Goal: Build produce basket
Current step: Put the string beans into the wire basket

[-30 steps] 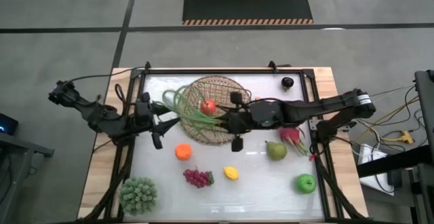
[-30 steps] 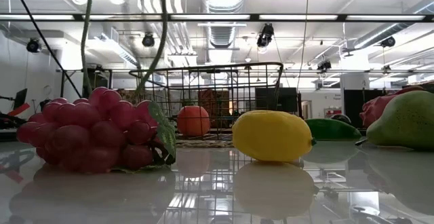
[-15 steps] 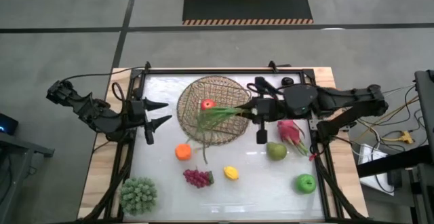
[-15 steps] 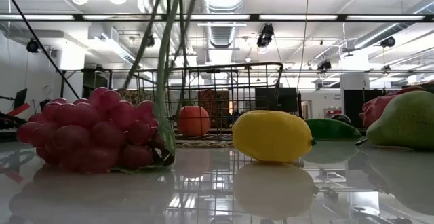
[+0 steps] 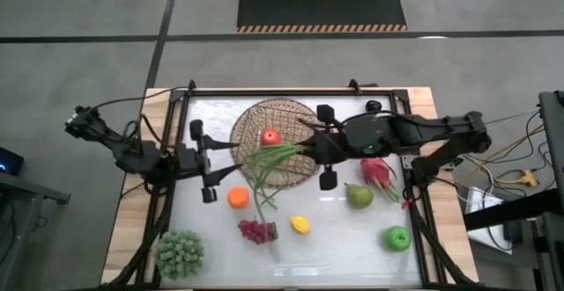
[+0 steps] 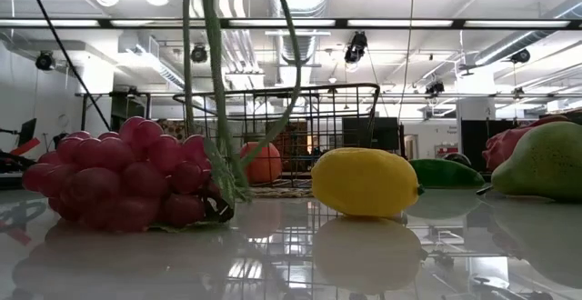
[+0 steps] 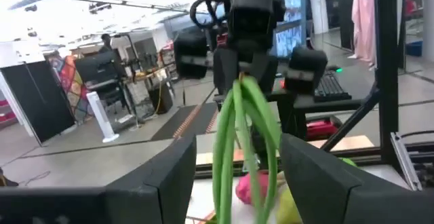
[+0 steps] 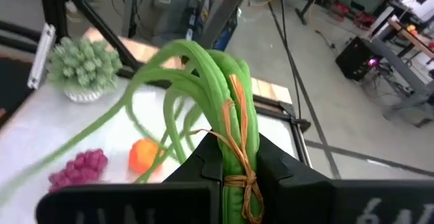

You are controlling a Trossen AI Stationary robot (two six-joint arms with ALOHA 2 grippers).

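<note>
Right hand (image 5: 314, 143) pinching bundled green stalks (image 5: 269, 161) | drooping over woven lattice basket (image 5: 291, 115) | left hand (image 5: 218, 163) wide

An apple (image 5: 270, 136) lies in the basket (image 5: 291, 115); stalks (image 5: 269, 163) hang over its near rim above the grapes (image 5: 256, 231).

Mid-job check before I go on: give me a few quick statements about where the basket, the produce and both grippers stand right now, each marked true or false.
1. The right gripper is shut on the bundle of long green stalks. True.
2. The small red apple lies inside the round tan woven basket. True.
3. The left gripper holds the orange fruit. False: it is open and empty, and the orange sits on the white tabletop.
4. The purple grapes are in the basket. False: they lie on the tabletop beside the yellow lemon.
5. The green apple is outside the basket. True.
</note>
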